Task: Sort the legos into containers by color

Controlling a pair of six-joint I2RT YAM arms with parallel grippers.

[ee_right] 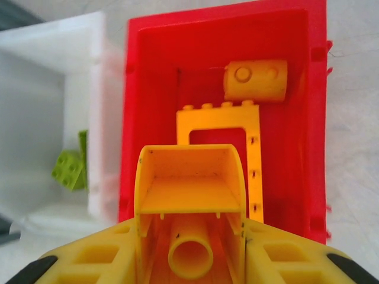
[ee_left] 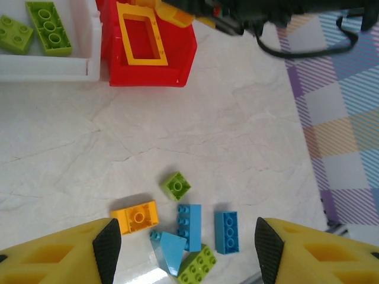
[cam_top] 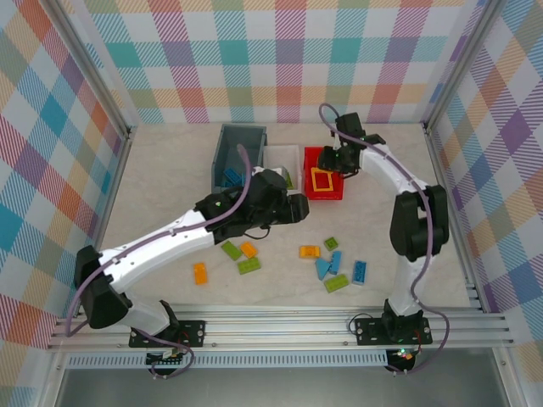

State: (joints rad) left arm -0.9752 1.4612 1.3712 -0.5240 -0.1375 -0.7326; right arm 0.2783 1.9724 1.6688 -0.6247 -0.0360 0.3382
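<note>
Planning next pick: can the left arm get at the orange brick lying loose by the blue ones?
Probably yes. The left gripper is open and empty, facing it; the orange brick lies on bare table, apart from the blue brick.

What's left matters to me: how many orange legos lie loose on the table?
3. The front-left orange lego lies alone; the middle orange lego sits among green ones; the right orange lego lies left of the blue cluster. The left arm may hide others.

Marbled table (cam_top: 170, 170) carries three bins (cam_top: 227, 148), scattered legos (cam_top: 360, 271).
</note>
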